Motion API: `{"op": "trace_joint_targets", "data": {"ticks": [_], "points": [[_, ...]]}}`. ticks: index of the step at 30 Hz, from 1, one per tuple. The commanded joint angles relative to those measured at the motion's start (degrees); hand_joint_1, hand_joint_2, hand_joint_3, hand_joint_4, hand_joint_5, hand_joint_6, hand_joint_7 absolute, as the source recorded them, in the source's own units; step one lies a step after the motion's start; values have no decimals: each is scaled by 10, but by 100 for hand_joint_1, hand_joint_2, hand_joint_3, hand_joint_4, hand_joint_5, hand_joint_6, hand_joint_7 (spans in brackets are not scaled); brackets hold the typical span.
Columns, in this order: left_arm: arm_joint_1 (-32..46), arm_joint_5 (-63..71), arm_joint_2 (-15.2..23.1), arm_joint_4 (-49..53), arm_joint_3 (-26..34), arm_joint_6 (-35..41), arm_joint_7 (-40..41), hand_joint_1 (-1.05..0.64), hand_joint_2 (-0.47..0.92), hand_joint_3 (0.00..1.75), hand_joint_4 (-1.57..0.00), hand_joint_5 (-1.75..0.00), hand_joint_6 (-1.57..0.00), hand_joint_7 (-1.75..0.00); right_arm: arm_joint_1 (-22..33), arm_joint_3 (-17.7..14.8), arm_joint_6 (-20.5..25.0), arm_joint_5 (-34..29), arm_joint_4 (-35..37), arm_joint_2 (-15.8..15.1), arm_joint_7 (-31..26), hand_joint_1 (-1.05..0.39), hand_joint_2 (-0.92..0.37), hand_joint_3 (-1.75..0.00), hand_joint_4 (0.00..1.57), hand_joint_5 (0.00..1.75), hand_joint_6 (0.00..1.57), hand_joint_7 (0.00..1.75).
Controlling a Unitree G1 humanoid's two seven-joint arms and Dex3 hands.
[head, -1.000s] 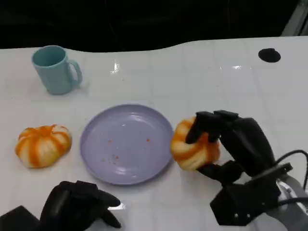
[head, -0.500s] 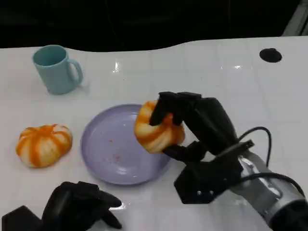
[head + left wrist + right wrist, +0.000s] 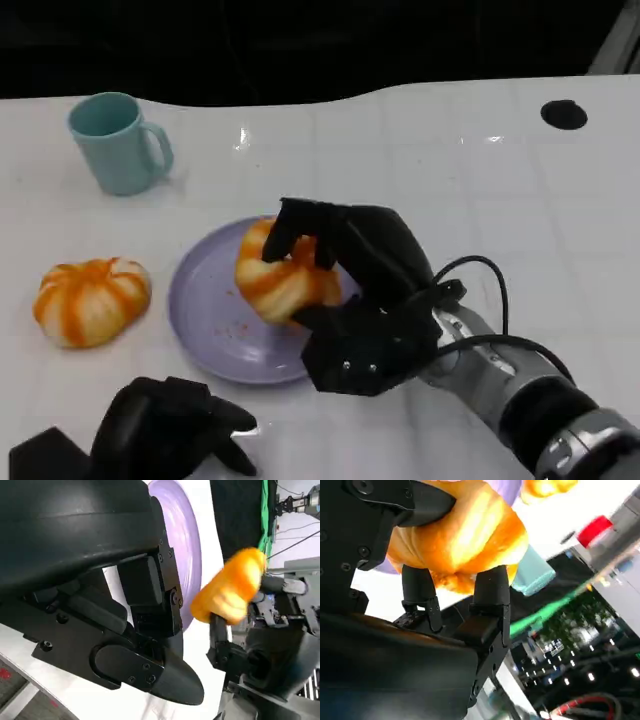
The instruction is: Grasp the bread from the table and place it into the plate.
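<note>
Right hand holds the bread over the plate.

Head view: the bread (image 3: 283,280), a round orange bun with paler stripes, is gripped by the right hand (image 3: 345,275), fingers curled over its top, above the right half of the lilac plate (image 3: 205,300); whether it touches the plate I cannot tell. A second striped bun (image 3: 90,300) lies on the white table (image 3: 450,180) at the plate's 9 o'clock, a teal mug (image 3: 118,143) at its 11 o'clock. The left hand (image 3: 165,430) rests at the plate's 7 o'clock, fingers curled in, holding nothing.
Left wrist view: the bread (image 3: 231,592) sits beside the plate's (image 3: 187,545) rim, the right hand (image 3: 270,645) grasping it.
Right wrist view: black fingers (image 3: 490,587) clamp the glossy bread (image 3: 460,535).
No readable writing anywhere.
</note>
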Motion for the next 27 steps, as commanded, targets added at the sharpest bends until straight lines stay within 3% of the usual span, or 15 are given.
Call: {"op": "trace_joint_targets", "data": {"ticks": [1, 4, 6, 12, 18, 24, 27], "points": [[4, 3, 4, -2, 0, -5, 7, -105, 88, 0, -148, -70, -157, -24, -22, 17, 40, -10, -6, -10, 43, -31, -63, -62, 42, 61, 59, 18], [4, 5, 4, -2, -1, -9, 9, -105, 89, 0, -148, -70, -157, -24, -21, 34, 62, -24, -27, -21, 67, -42, -85, -23, 20, 44, 50, 3], [4, 7, 4, -3, -1, -10, 11, -105, 89, 0, -148, -70, -157, -24, -17, 40, 72, -27, -42, -27, 80, -48, -91, -15, 12, 43, 47, 1], [2, 3, 3, -1, 2, -10, 6, -105, 89, 0, -148, -70, -157, -24, 11, 39, 82, -18, -107, -46, 116, -57, -92, -21, 5, 48, 45, 0], [2, 7, 3, -2, 2, -8, 12, -105, 89, 0, -148, -70, -157, -24, 62, 28, 75, 0, -204, -78, 145, -57, -92, -21, 13, 54, 48, 2], [0, 1, 3, -2, 3, -7, 6, -105, 88, 0, -148, -71, -157, -24, 129, -2, 44, 54, -291, -101, 168, -52, -92, -18, 25, 60, 55, 4], [-1, 5, 4, 1, 3, -14, 7, -105, 89, 0, -147, -71, -157, -24, 166, -22, 4, 96, -317, -105, 172, -49, -92, -17, 31, 62, 58, 6]]}}
